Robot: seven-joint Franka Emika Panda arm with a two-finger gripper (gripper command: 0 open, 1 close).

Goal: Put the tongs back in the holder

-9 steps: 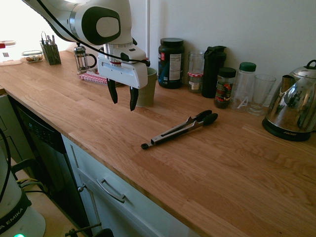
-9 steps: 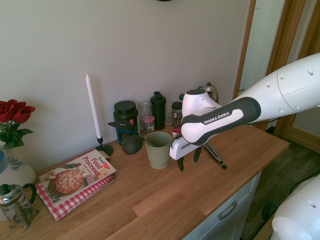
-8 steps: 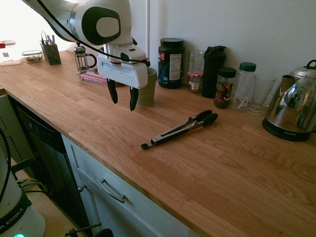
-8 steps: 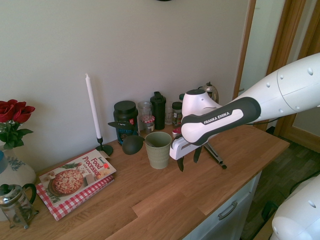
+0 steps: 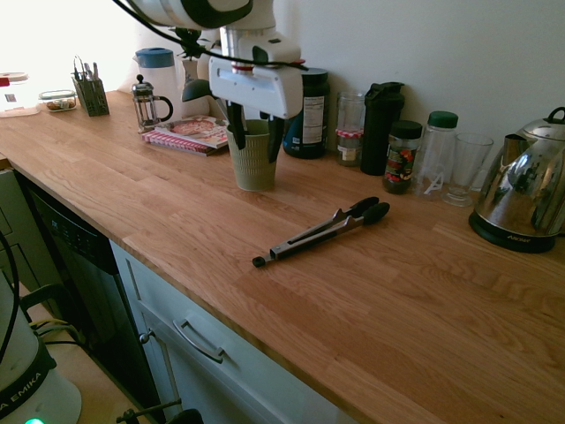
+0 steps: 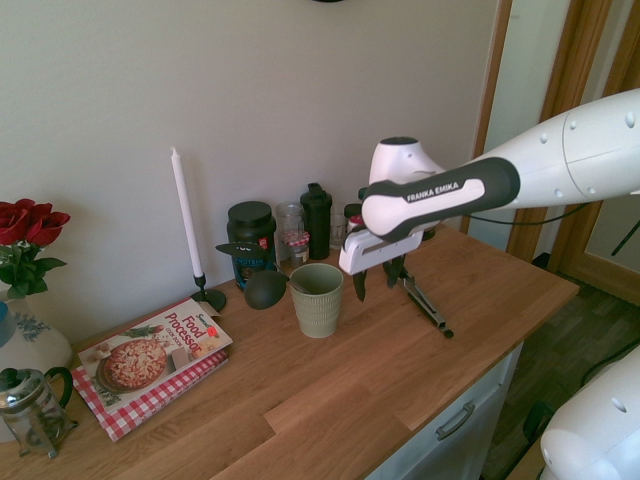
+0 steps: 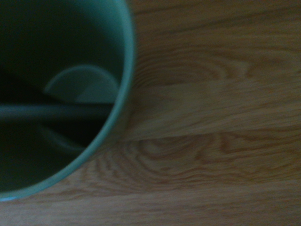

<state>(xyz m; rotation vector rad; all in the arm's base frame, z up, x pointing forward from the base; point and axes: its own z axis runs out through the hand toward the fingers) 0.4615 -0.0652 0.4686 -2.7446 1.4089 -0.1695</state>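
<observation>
Tongs (image 5: 322, 232) lie flat on the wooden surface (image 5: 424, 309), well apart from the holder (image 5: 252, 157). Claw (image 5: 253, 137) hangs spread wide and empty, pointing down just above the holder's rim.

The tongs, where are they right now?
In the first exterior view the tongs lie flat on the wooden counter, right of the green holder and in front of the jars, untouched.
</observation>
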